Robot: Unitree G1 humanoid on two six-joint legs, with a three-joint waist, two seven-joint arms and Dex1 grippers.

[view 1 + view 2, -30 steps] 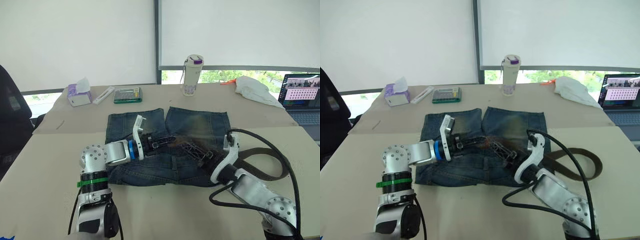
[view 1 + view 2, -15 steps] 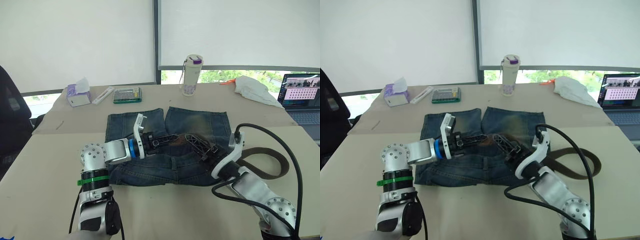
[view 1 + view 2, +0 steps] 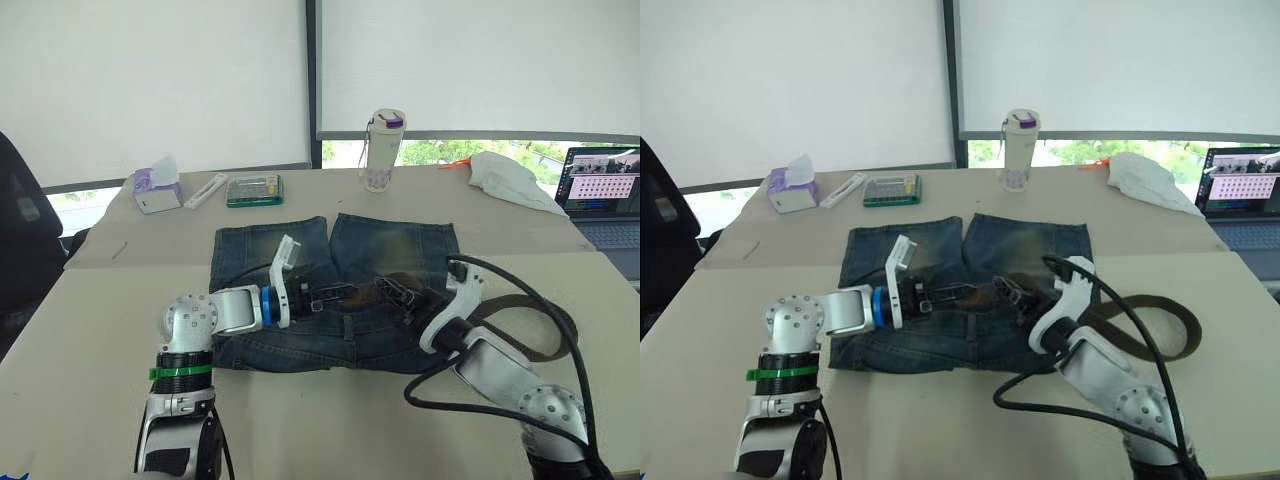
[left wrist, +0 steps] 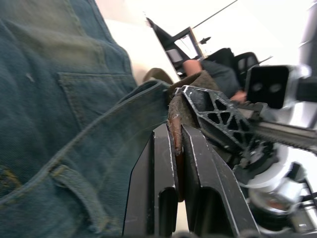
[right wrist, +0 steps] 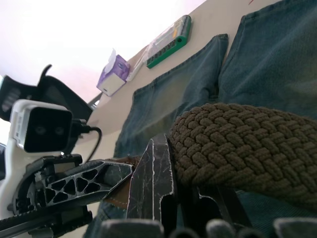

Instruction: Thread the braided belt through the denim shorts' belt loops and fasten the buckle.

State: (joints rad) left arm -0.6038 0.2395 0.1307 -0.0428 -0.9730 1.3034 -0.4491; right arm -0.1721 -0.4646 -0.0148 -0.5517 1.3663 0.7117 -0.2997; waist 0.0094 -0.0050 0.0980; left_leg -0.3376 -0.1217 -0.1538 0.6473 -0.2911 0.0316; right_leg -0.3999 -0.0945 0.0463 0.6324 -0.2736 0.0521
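From the head views, the denim shorts lie flat on the tabletop, waistband toward the robot. The left gripper and right gripper meet over the middle of the waistband. The braided belt trails off from the right gripper in a loop on the tabletop beside the shorts, so most of it looks unthreaded, and the buckle cannot be made out.

In the left wrist view, the left gripper's fingers are closed on a thin brown belt end, right against the waistband edge.

In the right wrist view, the right gripper is clamped on the braided belt a little further along. Threading seems barely begun; the loops and fastening remain.
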